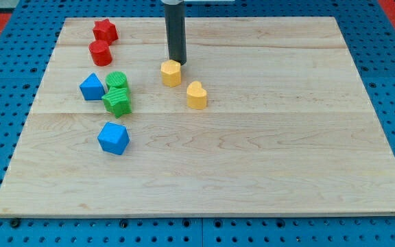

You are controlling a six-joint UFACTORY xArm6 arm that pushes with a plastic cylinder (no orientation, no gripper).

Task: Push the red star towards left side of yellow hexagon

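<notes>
**Star waits far from its goal**

The red star (105, 30) sits at the board's upper left, touching nothing, with a red cylinder (101, 53) just below it. The yellow hexagon (171, 73) lies well to its right. The tip (177, 63) rests just behind the hexagon, so it probably must circle round before pushing. There are no fingers here, just a bare rod.

No text, label, brand, number or sign can be read anywhere in this view: none on the blocks, none on the table (252, 171), none on the rod.
</notes>
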